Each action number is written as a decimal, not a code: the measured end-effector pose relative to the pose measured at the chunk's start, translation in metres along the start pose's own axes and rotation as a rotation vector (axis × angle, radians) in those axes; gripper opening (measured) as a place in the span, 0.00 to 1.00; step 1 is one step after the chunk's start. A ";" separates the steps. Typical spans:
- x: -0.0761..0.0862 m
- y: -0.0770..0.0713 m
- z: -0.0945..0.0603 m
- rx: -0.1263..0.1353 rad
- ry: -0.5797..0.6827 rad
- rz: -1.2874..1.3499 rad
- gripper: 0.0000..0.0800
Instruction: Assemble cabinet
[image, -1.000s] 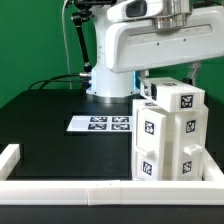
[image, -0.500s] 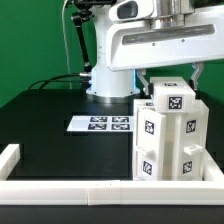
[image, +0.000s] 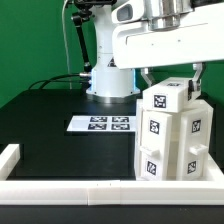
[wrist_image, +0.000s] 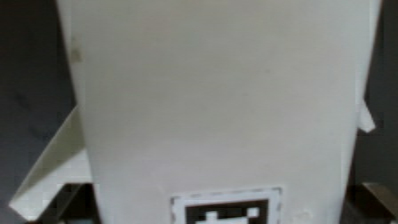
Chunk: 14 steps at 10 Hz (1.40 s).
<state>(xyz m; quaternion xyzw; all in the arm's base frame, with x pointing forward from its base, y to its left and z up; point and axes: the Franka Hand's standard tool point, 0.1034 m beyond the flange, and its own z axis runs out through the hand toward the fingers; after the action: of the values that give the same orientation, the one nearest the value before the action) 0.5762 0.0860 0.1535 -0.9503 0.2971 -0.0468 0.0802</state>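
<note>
We see arm reaching down over cabinet (image: 172, 135), gripper (image: 170, 78) straddling its top, fingers (image: 147, 76) closed on its sides. Cabinet at exterior view's right, against border rail (image: 70, 193); wrist view filled by white panel (wrist_image: 214, 100).

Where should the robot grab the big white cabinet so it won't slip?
Probably by the body of the cabinet, not by the narrow top block, where the gripper already is: that block turns separately. The body's flat side faces suit two fingers, if they open wide enough. The fingers are now closed on the top block.
</note>
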 end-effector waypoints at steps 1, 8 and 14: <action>0.000 0.001 0.000 0.002 0.004 0.044 0.70; 0.001 0.001 0.000 0.014 -0.006 0.434 0.70; 0.001 0.001 0.002 0.067 -0.006 0.964 0.70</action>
<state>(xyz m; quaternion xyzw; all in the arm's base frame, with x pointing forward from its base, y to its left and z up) 0.5769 0.0852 0.1517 -0.7015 0.7017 -0.0111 0.1240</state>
